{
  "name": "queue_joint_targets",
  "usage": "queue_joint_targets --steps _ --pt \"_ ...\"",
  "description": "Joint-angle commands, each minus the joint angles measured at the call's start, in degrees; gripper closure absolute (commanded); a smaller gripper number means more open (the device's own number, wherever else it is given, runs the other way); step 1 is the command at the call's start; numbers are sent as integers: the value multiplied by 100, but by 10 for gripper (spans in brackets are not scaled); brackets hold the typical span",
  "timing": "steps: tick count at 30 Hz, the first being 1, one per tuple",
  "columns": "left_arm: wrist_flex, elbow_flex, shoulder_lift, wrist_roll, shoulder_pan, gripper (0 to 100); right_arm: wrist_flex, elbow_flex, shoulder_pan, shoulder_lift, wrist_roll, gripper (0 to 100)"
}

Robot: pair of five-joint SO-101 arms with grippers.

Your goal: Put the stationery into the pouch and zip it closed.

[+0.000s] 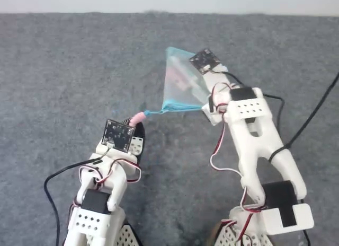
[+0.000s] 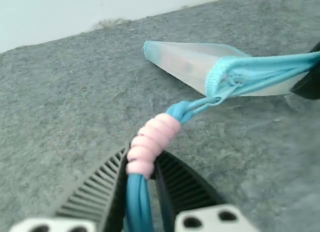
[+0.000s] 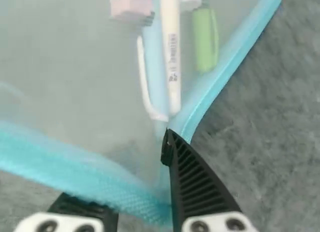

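A clear pouch [image 1: 183, 81] with blue trim stands tilted up off the grey table. My right gripper [image 1: 207, 105] is shut on its near corner. In the right wrist view the gripper [image 3: 131, 184] pinches the pouch's blue edge [image 3: 75, 169]. Inside the pouch lie a white pen [image 3: 170, 52], a blue pen [image 3: 152, 67], a green piece [image 3: 205, 39] and a pink eraser [image 3: 131, 4]. My left gripper [image 2: 142, 164] is shut on the zipper's pink-beaded pull cord [image 2: 150, 139], stretched taut to the pouch [image 2: 200, 64]. From above, that left gripper [image 1: 139, 125] holds the cord [image 1: 139, 117] beside the pouch's left corner.
Grey carpet-like table surface [image 1: 63, 71] spreads all around, with a pale wall edge at the back. A black cable [image 1: 312, 119] trails off the right arm, another [image 1: 50, 193] off the left arm.
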Motion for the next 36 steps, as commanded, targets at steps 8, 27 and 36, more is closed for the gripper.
queue_joint_targets --steps 8,27,36 --pt "-202 -119 -88 53 -35 988 127 123 1077 4 141 992" --pt "-44 -66 -114 35 220 778 1771 158 -646 -2062 -1284 707" --pt "-70 -75 -123 35 158 765 1982 369 -1051 -2563 -1248 706"
